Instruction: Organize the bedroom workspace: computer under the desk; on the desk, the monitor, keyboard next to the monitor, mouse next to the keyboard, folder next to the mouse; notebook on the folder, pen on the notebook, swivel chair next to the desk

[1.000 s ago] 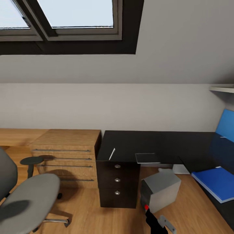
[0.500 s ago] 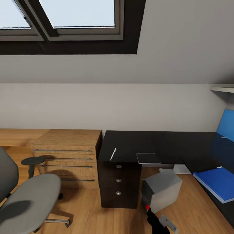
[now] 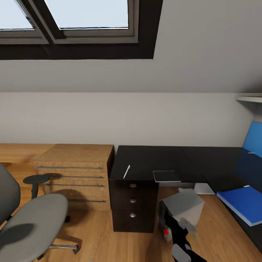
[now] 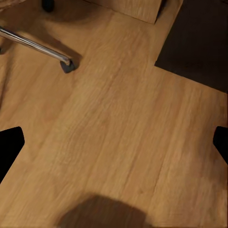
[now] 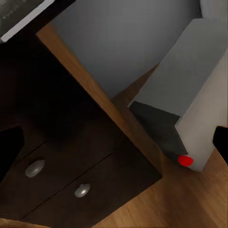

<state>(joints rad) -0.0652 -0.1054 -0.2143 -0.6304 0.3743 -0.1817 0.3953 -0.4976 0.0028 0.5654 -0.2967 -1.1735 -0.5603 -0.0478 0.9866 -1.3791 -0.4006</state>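
The black L-shaped desk [image 3: 153, 158] stands against the wall. On it lie the white pen [image 3: 126, 171], the grey notebook [image 3: 166, 176] at its front edge, and the blue folder [image 3: 243, 203] on the right wing. The grey computer [image 3: 183, 207] stands tilted on the floor beside the desk drawers [image 3: 133, 205]. My right gripper [image 3: 186, 225] hangs open just in front of the computer [image 5: 190, 114], whose red button [image 5: 186, 160] faces it. The grey swivel chair [image 3: 32, 222] is at the lower left. My left gripper [image 4: 114, 145] is open over bare wood floor.
A wooden cabinet [image 3: 76, 171] with long bar handles stands left of the desk. A chrome chair leg with a caster [image 4: 65, 64] lies on the floor near my left gripper. A blue upright panel [image 3: 253, 143] and a shelf [image 3: 249, 98] are at the far right.
My right arm has risen and reached forward, so its gripper now sits in front of the computer's dark front panel. The view shifted slightly between the earlier frames.
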